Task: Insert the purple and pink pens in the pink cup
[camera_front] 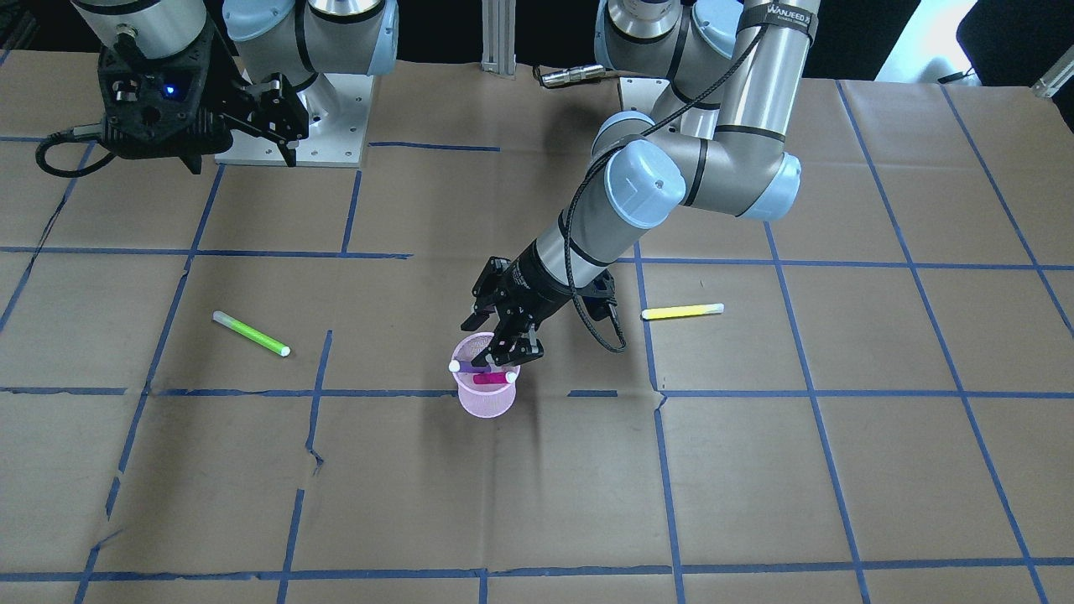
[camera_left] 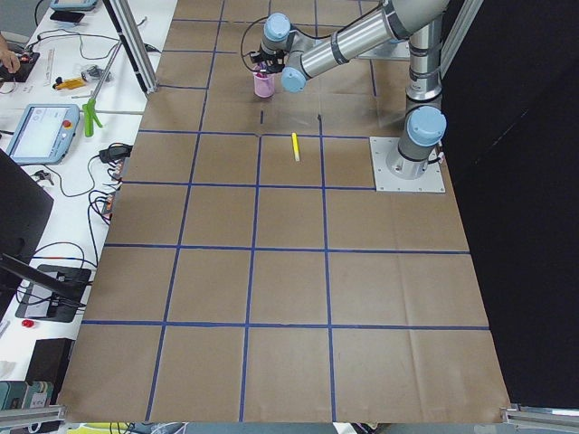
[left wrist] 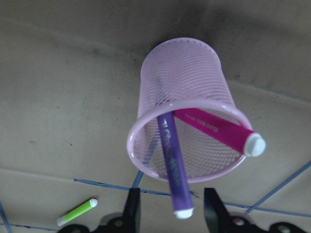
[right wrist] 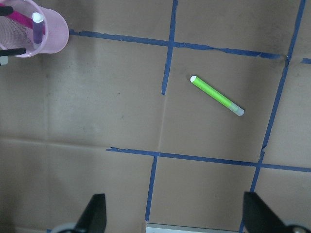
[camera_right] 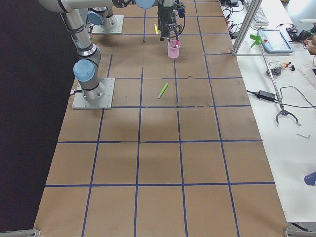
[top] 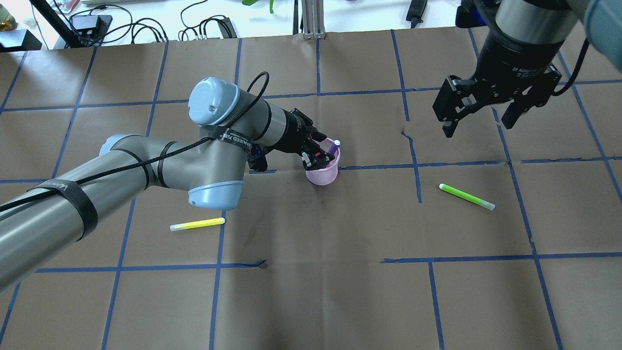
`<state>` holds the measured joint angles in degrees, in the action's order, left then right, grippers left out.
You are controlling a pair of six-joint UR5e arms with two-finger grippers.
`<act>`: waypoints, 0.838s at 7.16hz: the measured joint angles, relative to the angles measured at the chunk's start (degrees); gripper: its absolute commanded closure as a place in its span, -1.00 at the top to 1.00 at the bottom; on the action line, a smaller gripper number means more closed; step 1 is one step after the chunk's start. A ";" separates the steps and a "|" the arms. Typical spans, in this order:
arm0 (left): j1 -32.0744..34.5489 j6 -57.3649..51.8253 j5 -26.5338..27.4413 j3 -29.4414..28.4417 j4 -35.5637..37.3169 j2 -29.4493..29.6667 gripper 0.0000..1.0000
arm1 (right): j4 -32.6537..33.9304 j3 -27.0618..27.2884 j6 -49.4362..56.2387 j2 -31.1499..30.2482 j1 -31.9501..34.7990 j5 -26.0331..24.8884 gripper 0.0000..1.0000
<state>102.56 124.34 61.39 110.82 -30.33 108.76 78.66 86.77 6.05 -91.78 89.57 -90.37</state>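
Note:
The pink mesh cup [camera_front: 485,396] stands upright near the table's middle. It also shows in the left wrist view [left wrist: 180,77] and the right wrist view [right wrist: 48,35]. The purple pen [left wrist: 171,155] and the pink pen [left wrist: 218,128] both lean inside it, with their white caps over the rim. My left gripper [camera_front: 500,347] hovers just over the cup's rim, open. Its fingers [left wrist: 132,208] stand either side of the purple pen's cap without touching it. My right gripper [top: 478,121] is open and empty, raised well to the cup's right.
A green pen [top: 466,196] lies on the brown paper under the right arm. A yellow pen [top: 197,224] lies under the left arm's elbow. Blue tape lines grid the paper.

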 measured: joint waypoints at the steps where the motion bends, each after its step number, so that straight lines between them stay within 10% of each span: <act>1: -0.02 -0.49 0.52 -0.09 0.00 -0.71 0.95 | 0.60 -0.62 -1.18 0.14 0.00 0.32 1.00; 6: -0.25 -22.94 21.08 -0.27 -9.29 -10.98 0.95 | 2.18 -0.60 -3.41 0.30 0.00 -0.12 1.00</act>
<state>102.31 101.40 82.47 110.55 -39.62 97.78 80.84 86.17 2.65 -91.49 89.57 -90.49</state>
